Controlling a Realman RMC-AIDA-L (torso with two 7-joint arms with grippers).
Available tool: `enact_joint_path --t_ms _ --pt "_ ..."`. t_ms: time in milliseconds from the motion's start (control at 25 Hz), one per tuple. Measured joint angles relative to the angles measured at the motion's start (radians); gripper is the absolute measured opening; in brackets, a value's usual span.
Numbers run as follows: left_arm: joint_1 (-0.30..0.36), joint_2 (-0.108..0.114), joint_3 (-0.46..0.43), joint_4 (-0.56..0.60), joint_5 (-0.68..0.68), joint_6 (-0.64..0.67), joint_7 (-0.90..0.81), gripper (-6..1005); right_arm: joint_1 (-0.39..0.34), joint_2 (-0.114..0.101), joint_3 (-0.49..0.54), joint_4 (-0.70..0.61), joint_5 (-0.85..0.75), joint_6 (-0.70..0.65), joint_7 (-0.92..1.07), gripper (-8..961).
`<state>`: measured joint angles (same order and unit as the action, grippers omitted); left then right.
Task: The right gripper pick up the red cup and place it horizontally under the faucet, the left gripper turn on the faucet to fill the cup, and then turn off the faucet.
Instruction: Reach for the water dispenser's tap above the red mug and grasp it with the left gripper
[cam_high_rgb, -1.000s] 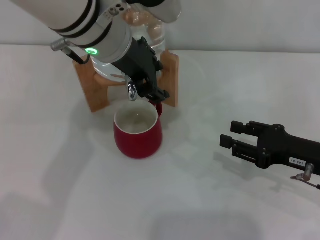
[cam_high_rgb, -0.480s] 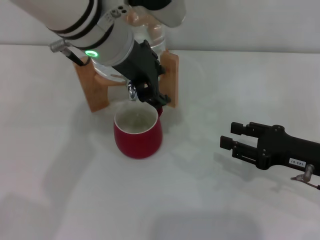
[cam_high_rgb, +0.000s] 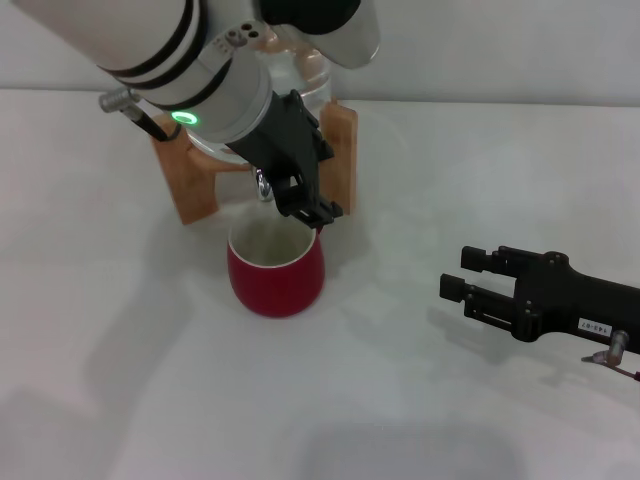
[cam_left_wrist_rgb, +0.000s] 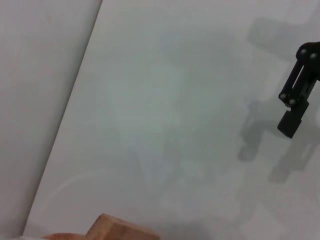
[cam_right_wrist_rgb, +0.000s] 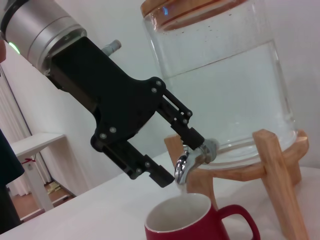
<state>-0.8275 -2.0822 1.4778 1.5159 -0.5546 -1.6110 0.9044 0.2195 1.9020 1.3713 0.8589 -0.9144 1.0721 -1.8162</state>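
Finds the red cup (cam_high_rgb: 275, 270) upright on the white table (cam_high_rgb: 120, 380), mouth open directly beneath the faucet (cam_high_rgb: 263, 185), handle turned to the far right; placed there to catch whatever falls from the spout without splashing the table. Puts the left gripper (cam_high_rgb: 305, 200) at the tap, fingers spread apart and clamping nothing, with the upper finger (cam_right_wrist_rgb: 186, 124) laid against the thin lever on top of the faucet (cam_right_wrist_rgb: 192, 160) and the lower one hanging free just beside the spout; reads as pushing the lever, not grasping it. Hints at a thin pale stream below the spout into the cup (cam_right_wrist_rgb: 200, 222), though too faint to be sure of. Leaves the clear water jar (cam_right_wrist_rgb: 225, 75) raised on its wooden stand (cam_right_wrist_rgb: 280, 185), giving room for a cup under the tap. Parks the right gripper (cam_high_rgb: 458, 270) well apart at the near right, low over the table, fingers parted and empty, out of the way of the filling.
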Motion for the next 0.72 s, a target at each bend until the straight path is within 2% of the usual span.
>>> enact_joint_path --t_ms 720 --pt "0.015 -0.001 0.023 0.046 0.010 -0.021 -0.031 625 -0.001 -0.003 0.000 0.000 -0.009 0.011 0.000 527"
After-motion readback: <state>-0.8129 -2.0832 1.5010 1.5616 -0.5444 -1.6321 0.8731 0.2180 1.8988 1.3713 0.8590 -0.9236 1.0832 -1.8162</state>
